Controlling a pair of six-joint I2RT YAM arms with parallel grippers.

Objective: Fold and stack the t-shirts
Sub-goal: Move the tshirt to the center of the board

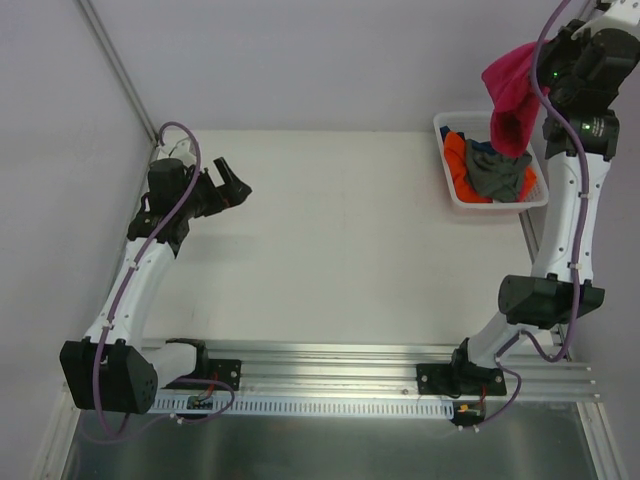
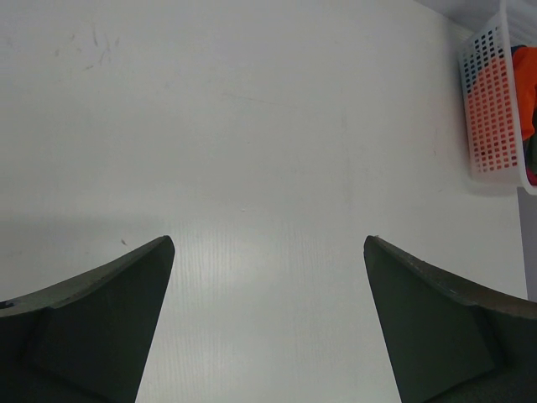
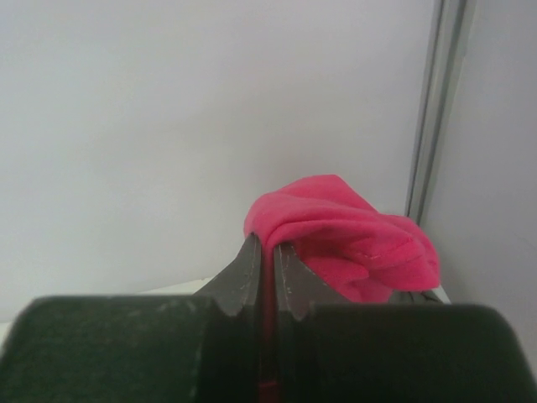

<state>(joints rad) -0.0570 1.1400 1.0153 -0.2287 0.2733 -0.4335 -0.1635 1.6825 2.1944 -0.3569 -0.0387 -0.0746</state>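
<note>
- I see the right gripper [image 3: 267, 252] pinched tight on the pink t-shirt [image 1: 508, 95], soft bunched cloth hanging over the white slotted basket [image 1: 490, 204].
- grey t-shirt [image 1: 497, 172] and orange t-shirt [image 1: 456, 160] lie crumpled inside the basket.
- left gripper [image 2: 268, 243]: jaws spread wide over the smooth matte table [image 1: 340, 230].
</note>
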